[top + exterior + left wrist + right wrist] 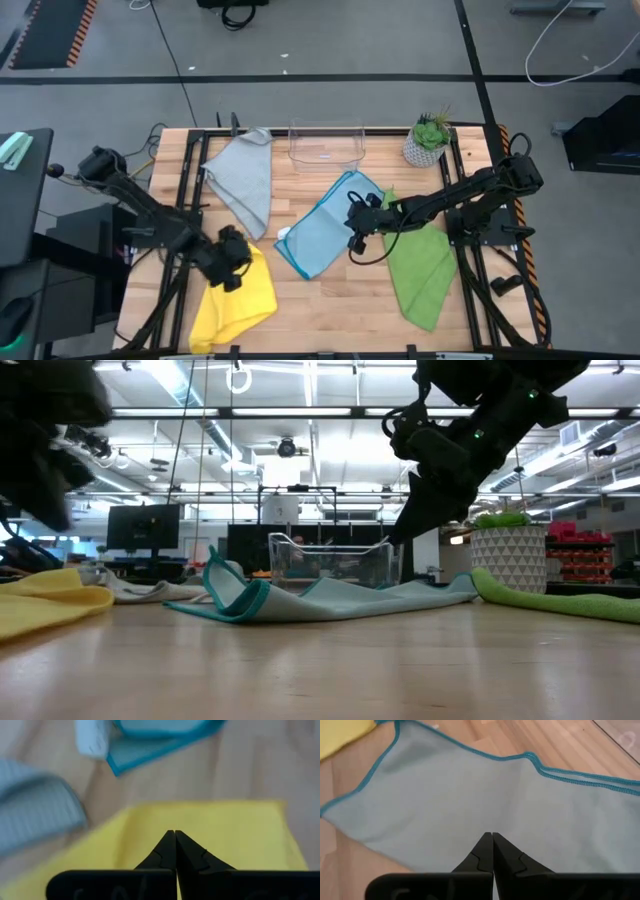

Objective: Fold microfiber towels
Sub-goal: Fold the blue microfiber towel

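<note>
Right under the right gripper (492, 836) lies the light blue towel (325, 228), doubled over in the middle of the table (340, 300) with its teal hem running around the edges. That gripper hangs just above the cloth, fingers pinched together with nothing between them. From table height, the blue towel's near edge curls up in a loose hump, so it is far from flat.

Over on the other side, the left gripper (175, 834) hovers above the yellow towel (235, 295), also pressed closed and empty. Beyond its tips sit a corner of the blue towel and, off to one side, the grey towel (243, 178), which lies crumpled. The green towel (422, 268) trails away behind the right gripper, beside that arm's base, rumpled too.

The blue towel is already doubled over and the other three look unfolded, so my read is that the job is near its start, with the blue one likely first in line. The next move calls for the fingers to part, drop to a hem or corner of the blue towel, and pinch only one layer. A second hold from the left gripper would help keep the fold square.
</note>
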Controlling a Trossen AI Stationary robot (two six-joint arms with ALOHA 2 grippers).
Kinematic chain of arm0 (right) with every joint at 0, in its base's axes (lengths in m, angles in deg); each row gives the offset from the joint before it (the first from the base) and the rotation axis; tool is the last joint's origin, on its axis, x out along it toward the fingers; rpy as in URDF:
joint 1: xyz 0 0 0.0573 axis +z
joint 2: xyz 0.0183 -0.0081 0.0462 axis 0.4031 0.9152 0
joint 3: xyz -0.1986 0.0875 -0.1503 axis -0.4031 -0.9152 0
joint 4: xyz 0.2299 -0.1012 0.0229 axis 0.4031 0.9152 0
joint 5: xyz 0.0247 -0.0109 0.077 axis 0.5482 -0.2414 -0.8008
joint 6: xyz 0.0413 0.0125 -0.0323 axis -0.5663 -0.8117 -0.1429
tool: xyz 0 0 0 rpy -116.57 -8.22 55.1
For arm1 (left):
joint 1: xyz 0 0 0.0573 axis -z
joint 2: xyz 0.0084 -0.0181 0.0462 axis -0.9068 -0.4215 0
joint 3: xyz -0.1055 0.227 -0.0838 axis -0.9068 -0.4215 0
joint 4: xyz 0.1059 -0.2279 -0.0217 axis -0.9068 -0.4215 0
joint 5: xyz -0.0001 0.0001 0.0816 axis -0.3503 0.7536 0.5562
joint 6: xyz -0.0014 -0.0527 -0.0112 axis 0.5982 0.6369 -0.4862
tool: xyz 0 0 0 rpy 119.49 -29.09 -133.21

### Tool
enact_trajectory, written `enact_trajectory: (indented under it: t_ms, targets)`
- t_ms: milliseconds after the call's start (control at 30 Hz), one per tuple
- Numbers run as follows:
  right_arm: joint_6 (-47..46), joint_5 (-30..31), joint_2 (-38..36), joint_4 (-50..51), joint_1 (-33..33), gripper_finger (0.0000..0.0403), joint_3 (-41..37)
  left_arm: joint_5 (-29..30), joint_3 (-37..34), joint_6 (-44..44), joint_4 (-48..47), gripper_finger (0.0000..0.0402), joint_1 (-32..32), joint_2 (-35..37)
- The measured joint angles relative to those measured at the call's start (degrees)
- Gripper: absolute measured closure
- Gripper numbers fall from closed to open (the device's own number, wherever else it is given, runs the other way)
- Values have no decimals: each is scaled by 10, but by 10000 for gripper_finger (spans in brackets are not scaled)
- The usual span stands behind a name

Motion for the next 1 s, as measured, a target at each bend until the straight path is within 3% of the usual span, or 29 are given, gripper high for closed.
enact_trajectory:
  t_ms: [267, 467, 700, 833, 1000]
  targets:
    - [-40, 5, 0, -30, 30, 398, 0, -78, 0, -147, 59, 399, -82, -61]
    - [-83, 43, 0, -39, 45, 398, 0, -111, -81, -79, 118, 399, -85, -76]
    - [-98, 69, 8, -38, 1, 398, 20, -101, -124, -16, 117, 398, -72, -39]
    - [-51, 46, 46, -37, -4, 398, 68, -100, -99, -87, 87, 398, -69, -1]
    - [-10, 16, 115, -32, 7, 397, 135, -79, -65, -200, 149, 399, -107, 17]
